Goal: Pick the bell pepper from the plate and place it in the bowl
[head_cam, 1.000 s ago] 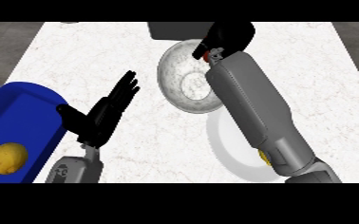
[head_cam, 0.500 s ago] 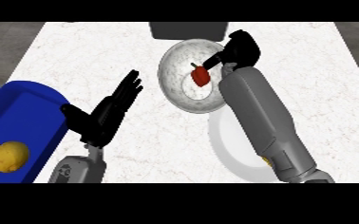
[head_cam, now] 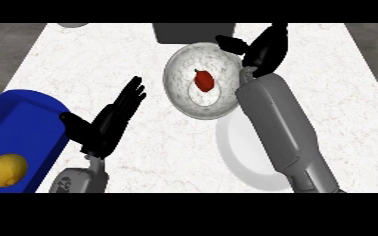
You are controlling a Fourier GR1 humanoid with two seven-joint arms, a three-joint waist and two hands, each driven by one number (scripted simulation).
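Sitting in the middle of the bowl [head_cam: 184, 87], the pepper [head_cam: 204, 80] looks light, smooth and a bit slippery; I'd take it around its widest part. My right hand [head_cam: 264, 49] hangs just beyond the bowl's rim, fingers apart, holding nothing. The plate [head_cam: 240, 157] lies nearer me, beside the bowl. My left hand [head_cam: 107, 120] rests open, well away.

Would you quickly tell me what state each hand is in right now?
Left hand: open, fingers straight, holding nothing.
Right hand: open, holding nothing; the bell pepper lies in the bowl.
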